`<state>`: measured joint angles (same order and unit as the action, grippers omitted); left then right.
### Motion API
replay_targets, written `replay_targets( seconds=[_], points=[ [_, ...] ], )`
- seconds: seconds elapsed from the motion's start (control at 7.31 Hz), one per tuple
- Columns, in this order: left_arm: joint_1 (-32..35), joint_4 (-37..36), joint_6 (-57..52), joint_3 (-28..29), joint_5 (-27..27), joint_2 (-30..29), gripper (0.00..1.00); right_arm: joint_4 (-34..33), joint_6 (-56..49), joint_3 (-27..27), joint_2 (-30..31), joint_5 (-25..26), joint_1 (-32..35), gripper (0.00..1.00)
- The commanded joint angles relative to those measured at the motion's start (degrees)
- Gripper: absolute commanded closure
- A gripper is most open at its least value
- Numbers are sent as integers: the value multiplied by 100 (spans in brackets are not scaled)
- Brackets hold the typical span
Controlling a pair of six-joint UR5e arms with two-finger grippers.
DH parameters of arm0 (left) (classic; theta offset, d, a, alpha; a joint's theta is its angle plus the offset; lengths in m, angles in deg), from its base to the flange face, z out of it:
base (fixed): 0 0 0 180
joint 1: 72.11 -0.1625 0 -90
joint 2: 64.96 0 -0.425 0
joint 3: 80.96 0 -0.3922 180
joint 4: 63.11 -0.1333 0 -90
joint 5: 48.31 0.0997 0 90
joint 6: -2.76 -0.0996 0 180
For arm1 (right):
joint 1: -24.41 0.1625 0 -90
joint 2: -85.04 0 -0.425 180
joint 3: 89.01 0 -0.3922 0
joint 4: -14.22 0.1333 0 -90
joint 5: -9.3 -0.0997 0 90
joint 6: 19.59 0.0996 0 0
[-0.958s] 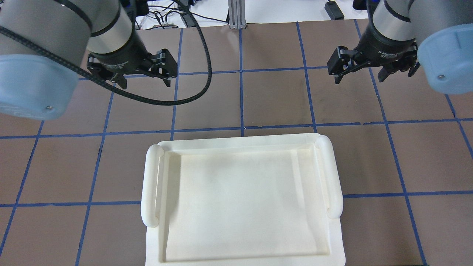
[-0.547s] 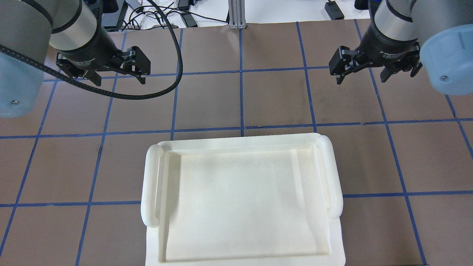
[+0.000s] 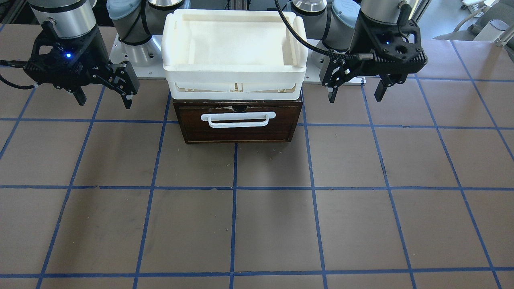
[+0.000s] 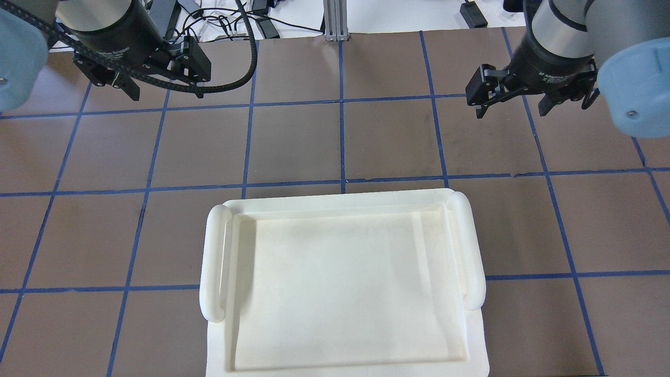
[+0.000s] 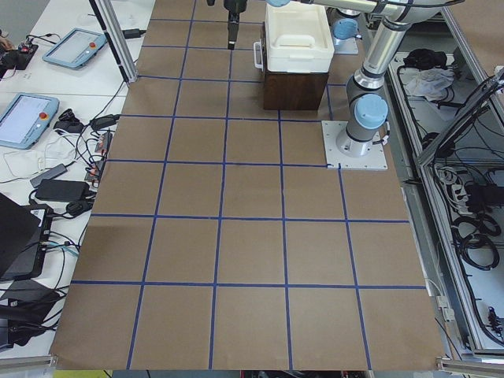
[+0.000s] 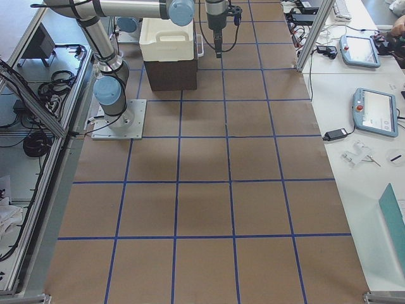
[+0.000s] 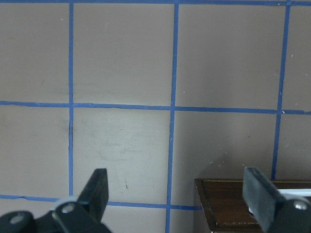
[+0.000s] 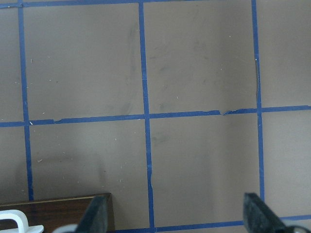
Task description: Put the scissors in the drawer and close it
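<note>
The drawer [image 3: 237,122] sits pushed in at the table's middle, showing its dark brown front and white bar handle [image 3: 238,119]. The scissors show in no view. My left gripper [image 3: 355,95] is open and empty, hanging above the mat beside the drawer; it also shows in the overhead view [image 4: 165,90]. My right gripper [image 3: 104,100] is open and empty on the other side, and shows overhead too [image 4: 512,111]. The left wrist view [image 7: 177,194] catches a drawer corner [image 7: 243,204]; the right wrist view [image 8: 180,216] catches the other [image 8: 58,208].
A white plastic tub [image 3: 235,74] stands on top of the drawer's cabinet and hides it from overhead [image 4: 214,262]. The brown mat has a blue tape grid [image 3: 235,187]. Cables and tablets lie beyond the table's far edge [image 5: 71,47].
My left gripper has moved to the left and toward the table's far side, still open. The right gripper has barely moved.
</note>
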<state>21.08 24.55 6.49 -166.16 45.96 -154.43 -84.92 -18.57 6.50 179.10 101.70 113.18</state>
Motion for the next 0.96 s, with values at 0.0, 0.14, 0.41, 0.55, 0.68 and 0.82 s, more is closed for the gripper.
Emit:
replay_targets(
  seconds=[0.0,0.14,0.41,0.55,0.68,0.82],
  points=[
    [59,76,-21,-5,119,-18,0,-9,4,2,7,-20,0,0],
    [51,42,-30,4,101,-70,0,-18,3,2,-2,-20,0,0],
    [-63,6,-82,47,101,-71,0,-35,-14,2,-2,50,0,0],
    [-160,6,-187,13,84,-53,0,-1,-5,2,-2,67,-9,0],
    [-178,6,-188,4,66,-53,0,-26,-14,2,-2,50,-9,0],
    [-178,6,-188,4,57,-44,0,-9,-32,19,-2,67,-17,0]
  ],
)
